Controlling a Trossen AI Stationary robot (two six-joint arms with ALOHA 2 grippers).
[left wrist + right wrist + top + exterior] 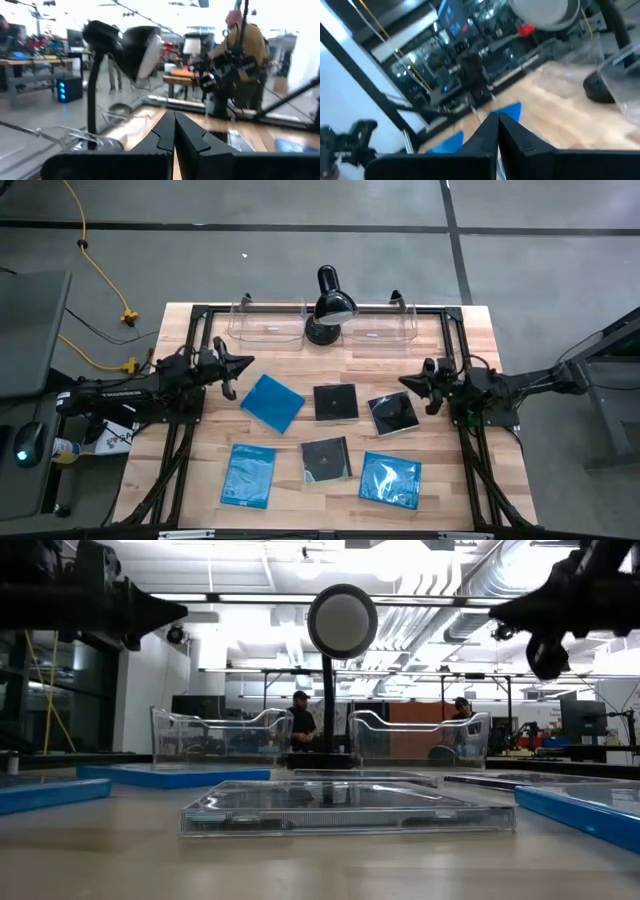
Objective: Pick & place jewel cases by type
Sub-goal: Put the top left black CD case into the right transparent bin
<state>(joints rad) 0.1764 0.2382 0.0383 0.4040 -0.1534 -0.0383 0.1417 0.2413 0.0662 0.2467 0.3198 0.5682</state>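
Currently, take the black desk lamp (328,308) at the back centre of the worktop (470,340) as your reference. All six jewel cases lie flat in front of it, none yet in either clear bin (268,325) flanking the lamp base.

Check the fingers first. The left gripper (243,364) and the right gripper (407,380) both have their fingers pressed together and hold nothing. Each hovers above the worktop at its own side of the lamp.

Note the deciding relation. The tilted blue case (272,402) lies in front of the lamp and to its left, just beside the left gripper tip and slightly forward of it. The glossy dark case (393,414) lies in front of the lamp and to its right, just beside the right gripper tip. Each arm is therefore the nearer one to its own side's case.

The cases are square, so no long axis governs. You will likely need to open the fingers, then align them across a case edge; the blue case sits rotated, edge toward the lamp.
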